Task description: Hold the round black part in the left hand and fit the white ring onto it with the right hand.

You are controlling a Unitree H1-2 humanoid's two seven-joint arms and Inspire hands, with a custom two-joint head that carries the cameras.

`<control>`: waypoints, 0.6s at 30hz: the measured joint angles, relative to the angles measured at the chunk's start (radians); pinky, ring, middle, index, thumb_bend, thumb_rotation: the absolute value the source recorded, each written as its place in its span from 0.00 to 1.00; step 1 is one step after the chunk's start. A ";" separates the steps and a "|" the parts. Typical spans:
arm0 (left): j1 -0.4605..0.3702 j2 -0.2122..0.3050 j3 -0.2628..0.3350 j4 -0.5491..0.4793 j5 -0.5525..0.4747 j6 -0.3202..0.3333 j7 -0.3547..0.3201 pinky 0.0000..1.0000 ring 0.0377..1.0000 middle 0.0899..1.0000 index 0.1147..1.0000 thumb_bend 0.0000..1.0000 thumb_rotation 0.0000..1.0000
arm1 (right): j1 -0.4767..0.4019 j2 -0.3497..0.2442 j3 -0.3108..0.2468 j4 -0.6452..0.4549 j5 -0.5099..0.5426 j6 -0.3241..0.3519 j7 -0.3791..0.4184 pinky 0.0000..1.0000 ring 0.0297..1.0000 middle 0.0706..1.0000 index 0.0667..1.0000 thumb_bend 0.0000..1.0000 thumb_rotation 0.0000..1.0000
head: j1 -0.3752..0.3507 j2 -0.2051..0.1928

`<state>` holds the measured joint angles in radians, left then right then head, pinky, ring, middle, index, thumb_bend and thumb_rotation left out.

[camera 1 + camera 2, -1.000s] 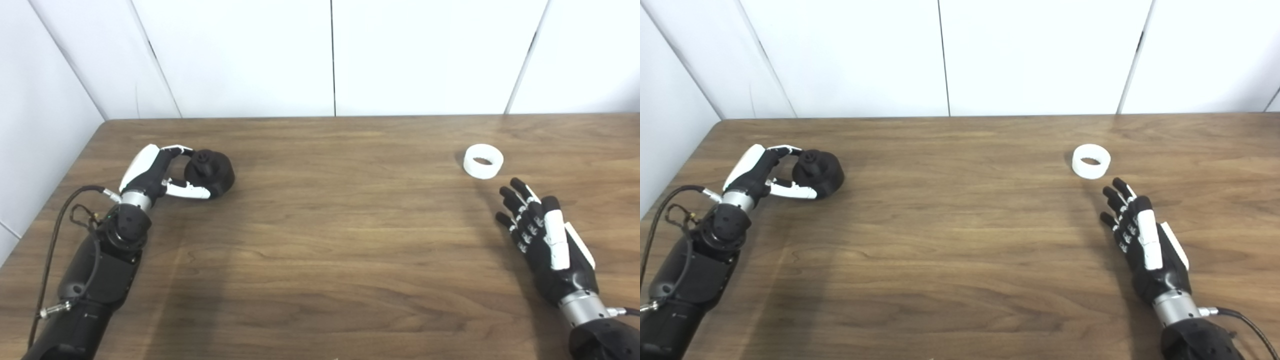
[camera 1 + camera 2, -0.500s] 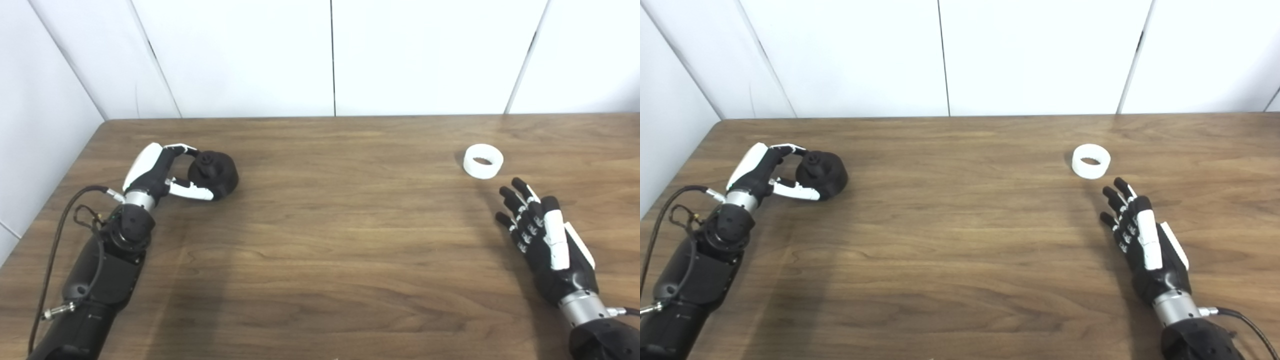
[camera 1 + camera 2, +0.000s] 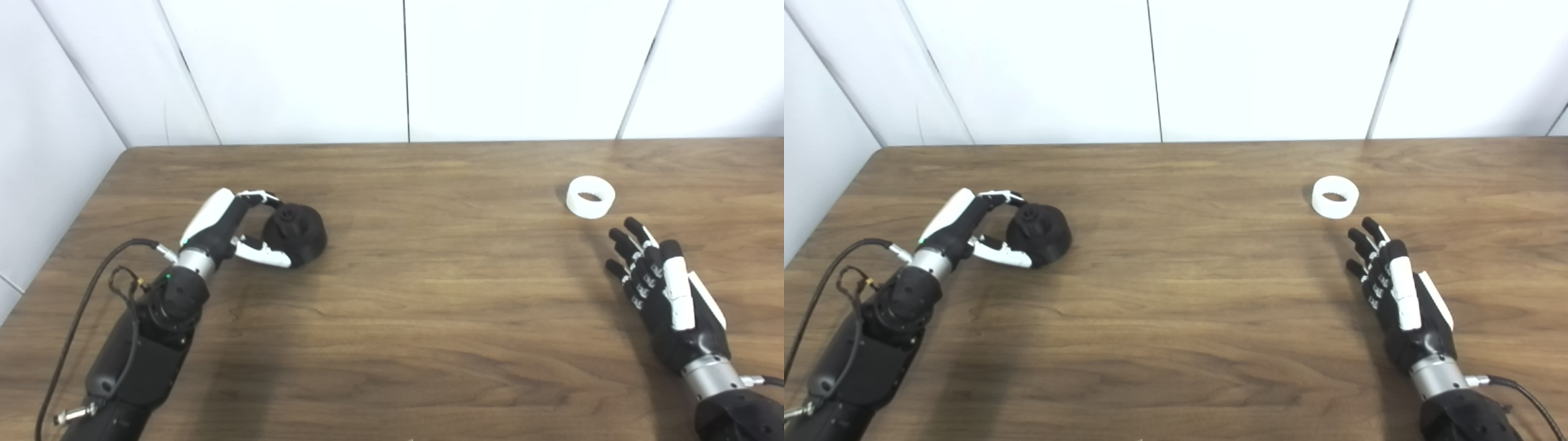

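The round black part has a small knob on top and sits low over the wooden table at the left. My left hand is shut on it, fingers curled over its far side and thumb along its near side. The white ring lies flat on the table at the right, hole up. My right hand is open, fingers spread and pointing at the ring, a short way nearer me than it and apart from it. Both also show in the right eye view: part, ring.
The wooden table spans the view, with its left edge beside a white wall. White wall panels stand behind the far edge. A black cable loops beside my left forearm.
My left hand has carried the black part to the right and nearer me, toward the table's middle. My right hand and the white ring have stayed where they were.
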<state>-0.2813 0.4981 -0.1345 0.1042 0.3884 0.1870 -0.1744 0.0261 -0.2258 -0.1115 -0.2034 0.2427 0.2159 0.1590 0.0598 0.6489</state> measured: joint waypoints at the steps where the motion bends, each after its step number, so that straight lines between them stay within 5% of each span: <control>1: 0.010 -0.002 -0.009 -0.020 0.003 -0.004 -0.004 0.92 0.96 0.88 0.60 0.84 0.21 | 0.000 0.001 0.000 0.000 0.000 0.000 -0.001 0.98 1.00 0.93 0.99 0.65 1.00 | -0.002 0.002; 18: 0.109 -0.063 -0.125 -0.219 0.083 -0.076 -0.042 0.87 0.96 0.88 0.60 0.85 0.26 | -0.001 0.013 0.012 -0.005 -0.016 0.002 -0.013 0.96 0.99 0.93 0.99 0.67 1.00 | -0.025 0.014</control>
<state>-0.1721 0.4346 -0.2598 -0.1150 0.4711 0.1112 -0.2168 0.0253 -0.2128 -0.0998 -0.2083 0.2263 0.2180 0.1456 0.0353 0.6627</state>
